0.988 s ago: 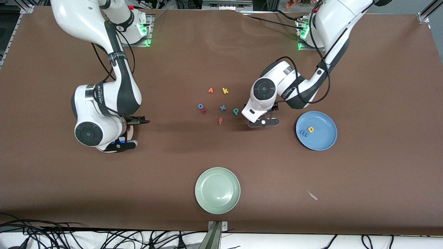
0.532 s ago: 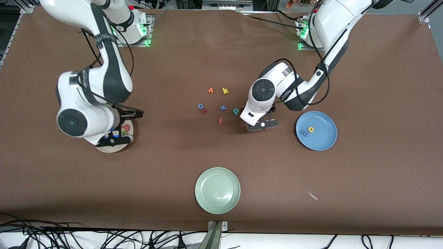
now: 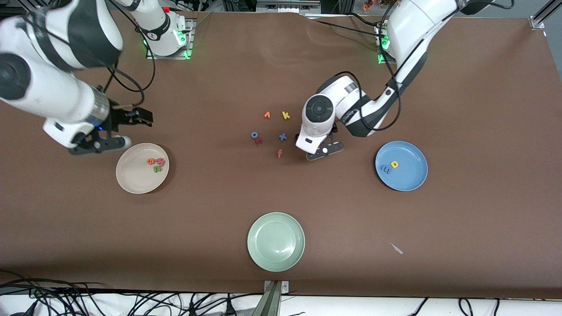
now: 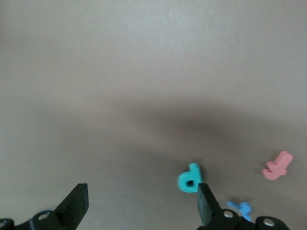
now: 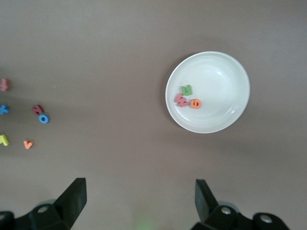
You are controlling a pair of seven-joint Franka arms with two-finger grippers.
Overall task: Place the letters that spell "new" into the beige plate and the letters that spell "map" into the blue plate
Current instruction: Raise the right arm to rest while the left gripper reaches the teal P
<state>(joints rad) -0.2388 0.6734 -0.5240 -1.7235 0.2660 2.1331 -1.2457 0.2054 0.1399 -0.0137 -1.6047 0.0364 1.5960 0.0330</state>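
Observation:
The beige plate (image 3: 131, 182) holds the orange "e" (image 3: 150, 161), red "w" (image 3: 160, 163) and green "n" (image 3: 156, 169); the right wrist view shows them too, on the plate (image 5: 230, 72). My right gripper (image 3: 134, 117) hangs open and empty above the table beside that plate. The blue plate (image 3: 410, 175) carries the "m" (image 3: 385, 168) and yellow "a" (image 3: 394, 164). My left gripper (image 4: 141, 194) is open and low over the table, with the teal "p" (image 4: 189, 178) lying just inside one fingertip (image 4: 205, 199). In the front view the left hand hides the "p".
Loose letters lie mid-table: an orange one (image 3: 267, 115), yellow "k" (image 3: 286, 115), blue "o" (image 3: 254, 135) touching a red one (image 3: 259, 141), blue "x" (image 3: 282, 137), pinkish-red "f" (image 3: 279, 153). A pale green plate (image 3: 275, 241) sits near the front edge, a small scrap (image 3: 396, 248) beside it.
My right arm rose off the beige plate toward its end of the table, uncovering the three letters. The left hand slid toward the loose letters and now covers the "p".

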